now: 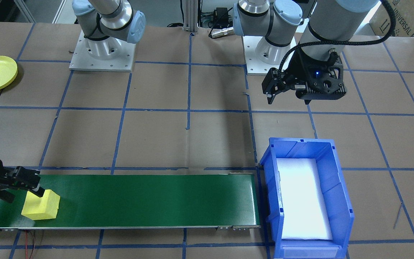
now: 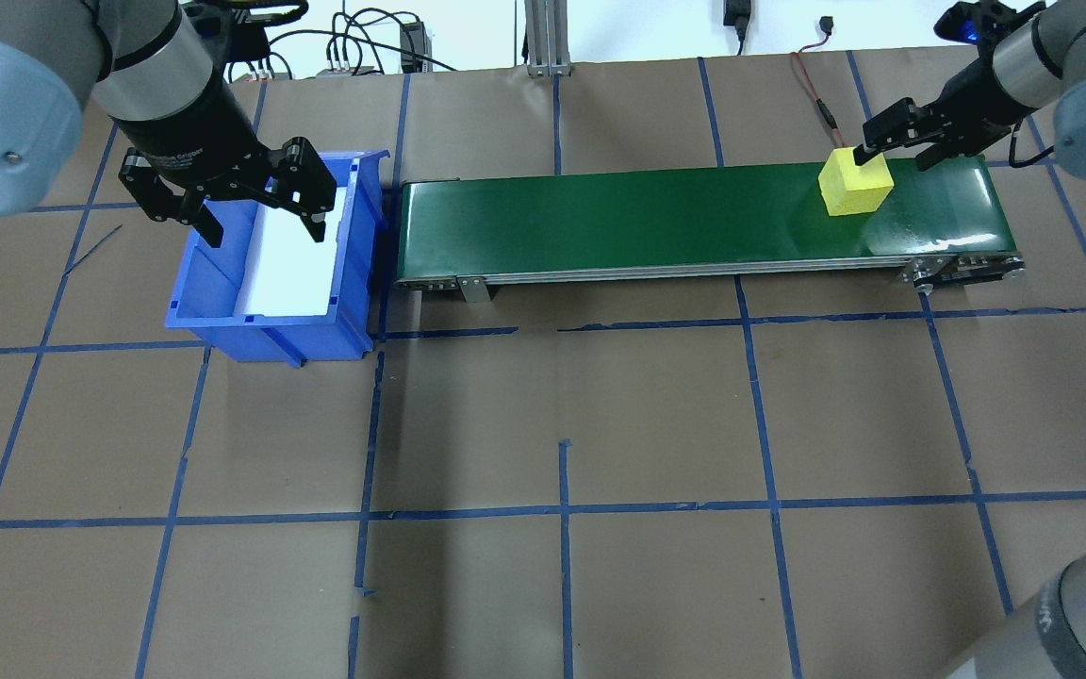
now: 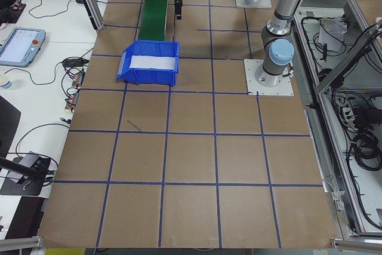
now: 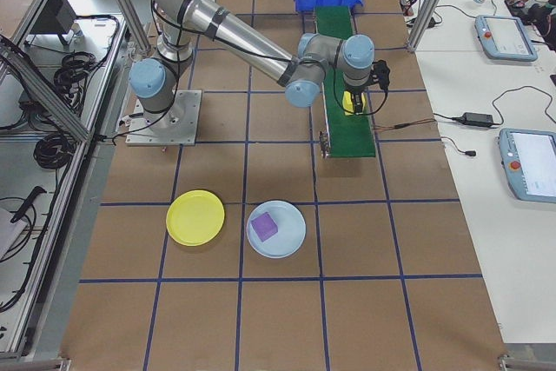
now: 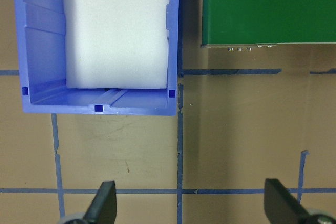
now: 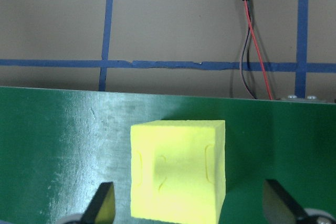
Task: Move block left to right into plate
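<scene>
A cardboard box [image 1: 406, 18] reads "UNIVERSAL". The yellow block [image 6: 178, 169] sits on the green belt [image 2: 647, 222] between the released right end effector [image 6: 189, 205] tips. The left end effector [image 2: 239, 193] hangs released.

Block [image 2: 854, 185] sitting on conveyor belt [image 2: 656, 219], at the belt's end on the robot's right. Right gripper [image 2: 899, 140] hanging just behind and over the block, jaws apart. Bin [image 2: 354, 283] lying off the belt's opposite end, on the robot's left, just beside it; left gripper [image 2: 239, 200] hovering above the bare table, short of the bin. Two plates [image 4: 193, 217] [image 4: 289, 241] resting side by side well apart from the belt, a small block [image 4: 264, 227] lying in one.
</scene>
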Robot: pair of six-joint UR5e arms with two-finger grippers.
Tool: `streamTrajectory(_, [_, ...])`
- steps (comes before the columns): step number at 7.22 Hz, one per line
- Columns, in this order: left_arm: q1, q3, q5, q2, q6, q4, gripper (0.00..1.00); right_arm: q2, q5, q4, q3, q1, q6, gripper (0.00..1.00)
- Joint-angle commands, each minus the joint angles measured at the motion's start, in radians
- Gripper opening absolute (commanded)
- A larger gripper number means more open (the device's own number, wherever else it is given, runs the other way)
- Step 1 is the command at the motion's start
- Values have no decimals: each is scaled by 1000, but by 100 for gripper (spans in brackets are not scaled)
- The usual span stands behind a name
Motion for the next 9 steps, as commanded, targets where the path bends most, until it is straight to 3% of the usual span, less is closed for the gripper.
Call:
streamTrajectory(1, [0, -1, 0, 0, 0, 0, 100, 42, -11, -60, 2, 2, 4, 94])
streamTrajectory(2, [2, -1, 0, 0, 2, 0, 100, 58, -12, -73, 6, 2, 4, 93])
streamTrajectory(3, [2, 1, 0, 0, 2, 0, 100, 70, -23, -106, 7, 2, -5, 60])
streamTrajectory(4, [0, 1, 0, 0, 0, 0, 100, 64, -114, -112, 5, 1, -9, 25])
streamTrajectory(6, [2, -1, 0, -1, 2, 0, 100, -3, -239, -100, 22, -1, -98, 24])
streamTrajectory(7, [2, -2, -2, -5, 0, 0, 100, -34, -258, -97, 75, -31, -171, 25])
streamTrajectory(9, [2, -1, 0, -5, 0, 0, 100, -173, -255, -80, 246, -189, -231, 25])
